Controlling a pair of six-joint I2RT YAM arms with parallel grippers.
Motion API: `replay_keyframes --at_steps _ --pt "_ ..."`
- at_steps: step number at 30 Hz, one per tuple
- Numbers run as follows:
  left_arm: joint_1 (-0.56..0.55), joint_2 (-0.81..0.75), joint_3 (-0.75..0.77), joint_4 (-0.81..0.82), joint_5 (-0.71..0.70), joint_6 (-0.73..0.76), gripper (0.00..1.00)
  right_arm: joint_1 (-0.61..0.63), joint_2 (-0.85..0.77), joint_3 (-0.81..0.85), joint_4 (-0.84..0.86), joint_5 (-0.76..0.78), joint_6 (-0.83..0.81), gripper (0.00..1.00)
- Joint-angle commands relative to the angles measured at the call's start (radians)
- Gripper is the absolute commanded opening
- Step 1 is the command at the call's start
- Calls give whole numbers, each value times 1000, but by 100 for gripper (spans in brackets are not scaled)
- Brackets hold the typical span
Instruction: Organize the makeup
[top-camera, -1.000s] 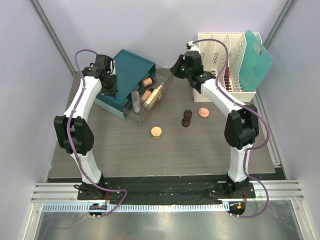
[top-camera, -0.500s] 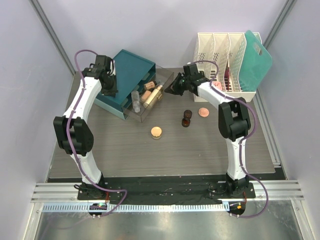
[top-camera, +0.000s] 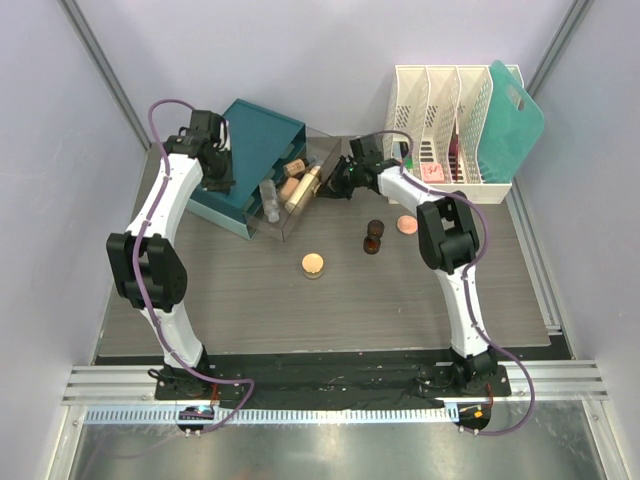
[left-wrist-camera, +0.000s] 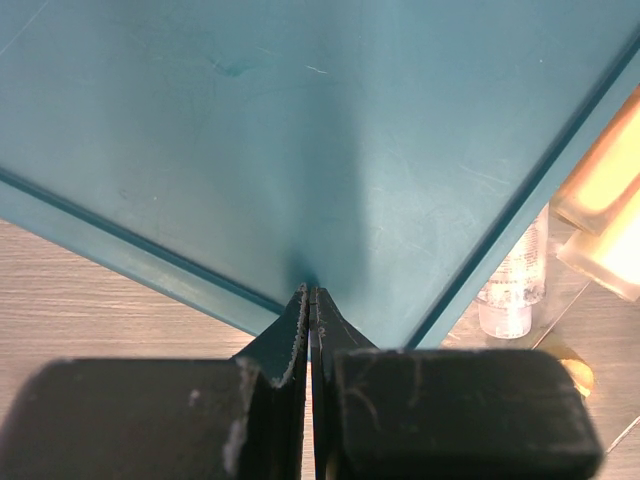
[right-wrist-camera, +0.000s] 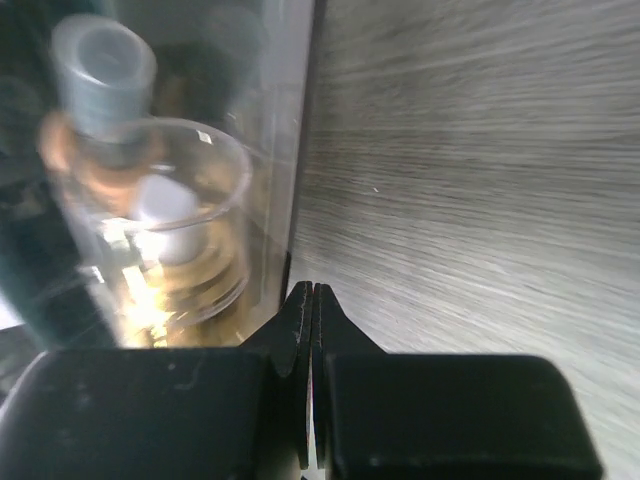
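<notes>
Several beige bottles (top-camera: 297, 186) and a clear bottle (top-camera: 269, 198) lie in a clear drawer (top-camera: 322, 152) pulled out of the teal box (top-camera: 258, 130). A peach compact (top-camera: 314, 264), two dark-brown jars (top-camera: 374, 238) and a pink compact (top-camera: 406, 224) lie loose on the table. My right gripper (top-camera: 331, 190) is shut and empty, its tips (right-wrist-camera: 312, 290) low at the drawer's clear wall (right-wrist-camera: 290, 130), with a bottle (right-wrist-camera: 150, 215) behind it. My left gripper (top-camera: 217, 183) is shut and empty, its tips (left-wrist-camera: 310, 292) against the teal box (left-wrist-camera: 300, 130). The clear bottle (left-wrist-camera: 515, 285) also shows there.
A white slotted rack (top-camera: 440, 95) with a teal board (top-camera: 512, 125) stands at the back right, holding a few items. The purple side walls stand close on both sides. The arm bases sit at the near edge.
My right gripper has swung left and down from near the rack to the clear drawer's right side. The left arm has not moved.
</notes>
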Motion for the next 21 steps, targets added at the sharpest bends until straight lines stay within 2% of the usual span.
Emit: replay_keyframes --at_steps 1,5,12,21 --pt "0 8 -20 -70 -1 10 0 70 30 156 89 -79 25 1" --pt "0 8 -20 -72 -1 11 0 81 39 206 75 -79 43 1" --pt "0 14 -11 -76 2 10 0 78 -13 146 46 -42 14 1" --pt "-1 22 -3 -79 10 14 0 80 4 256 -76 -43 -37 1"
